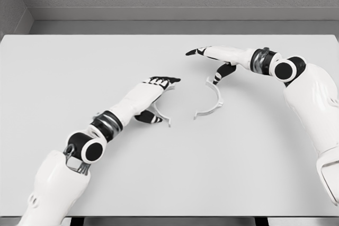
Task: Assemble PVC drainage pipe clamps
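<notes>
Two white half-ring clamp pieces lie on the white table (254, 152). The right clamp half (212, 101) sits near the middle, an open arc with flanged ends. The left clamp half (161, 114) is partly hidden under my left hand (159, 84), which hovers over it palm down with fingers stretched flat and the thumb curled beneath. My right hand (209, 56) floats just beyond the right half's upper end, fingers extended leftward, thumb hanging down close to the flange. Neither hand visibly grips a piece.
A grey wall runs along the table's far edge and a corner shows at the upper left. The table's front edge lies at the bottom of the head view.
</notes>
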